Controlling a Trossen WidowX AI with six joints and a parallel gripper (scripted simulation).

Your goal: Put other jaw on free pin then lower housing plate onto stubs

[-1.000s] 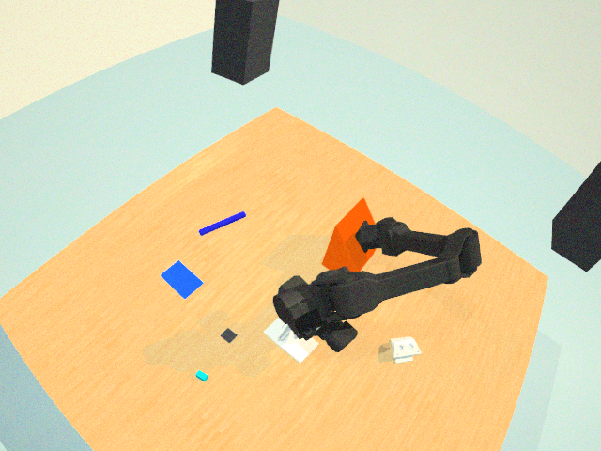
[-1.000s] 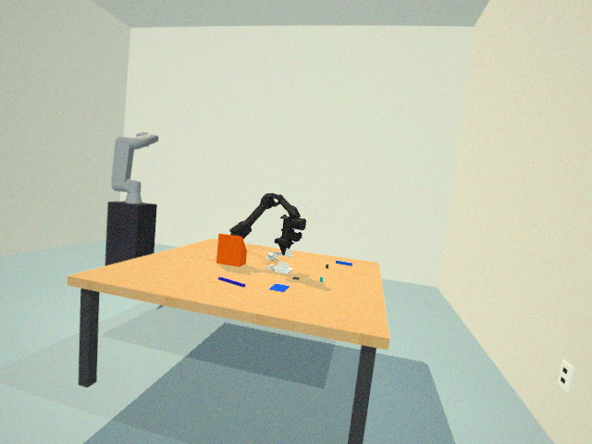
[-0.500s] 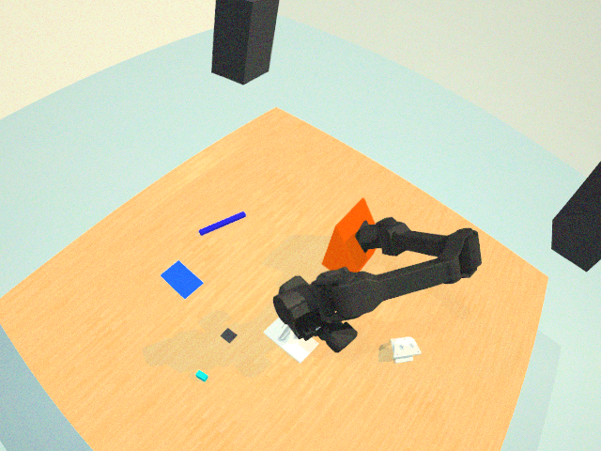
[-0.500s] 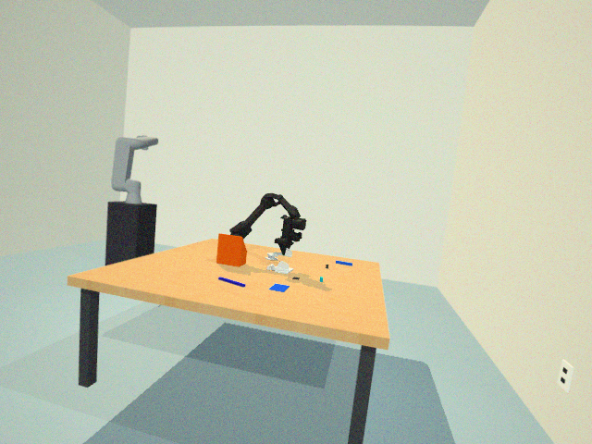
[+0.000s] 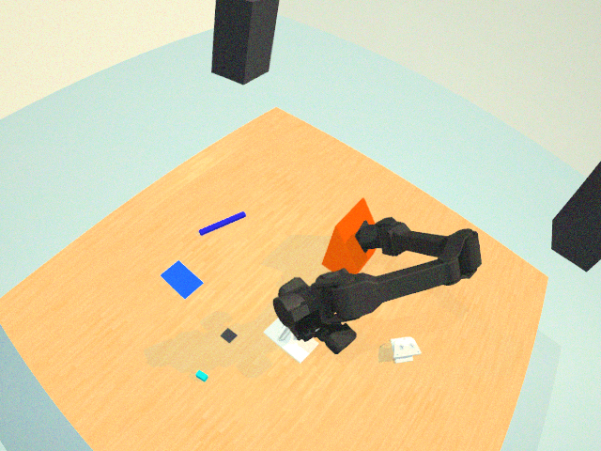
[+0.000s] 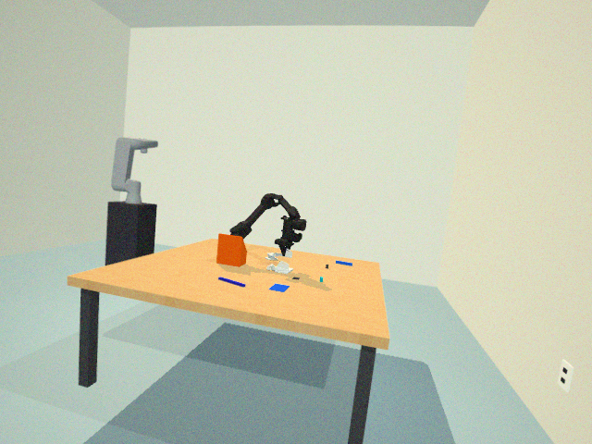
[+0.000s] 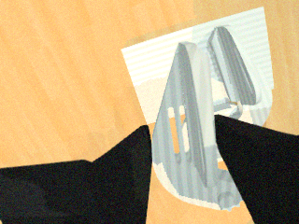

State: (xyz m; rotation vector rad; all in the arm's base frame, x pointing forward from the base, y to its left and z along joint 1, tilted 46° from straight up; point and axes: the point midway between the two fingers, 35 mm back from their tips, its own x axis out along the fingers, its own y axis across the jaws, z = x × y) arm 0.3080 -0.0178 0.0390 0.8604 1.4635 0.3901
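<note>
My gripper (image 7: pixel 180 127) (image 6: pixel 284 253) is shut on a pale grey jaw (image 7: pixel 202 107) (image 6: pixel 289 252), with a finger on each side. The exterior view shows this jaw raised above the white base (image 7: pixel 142 89) (image 5: pixel 300 356) (image 6: pixel 287 271). The other jaw (image 7: pixel 234 70) (image 5: pixel 284 334) is on the base, at the upper right in the wrist view. The free pin and the gear teeth contact cannot be made out. The white housing plate (image 5: pixel 407 342) (image 6: pixel 270 256) rests on a small support, apart from the base. In the top view the arm hides the fingertips and held jaw.
An orange block (image 5: pixel 346 238) (image 6: pixel 231 251) stands near the arm's base. A dark blue rod (image 5: pixel 222 224) (image 6: pixel 231 281), a blue square (image 5: pixel 181 279) (image 6: pixel 278 288), a dark square (image 5: pixel 228 335) (image 6: pixel 296 277) and a cyan piece (image 5: pixel 202 375) (image 6: pixel 321 279) lie on the table.
</note>
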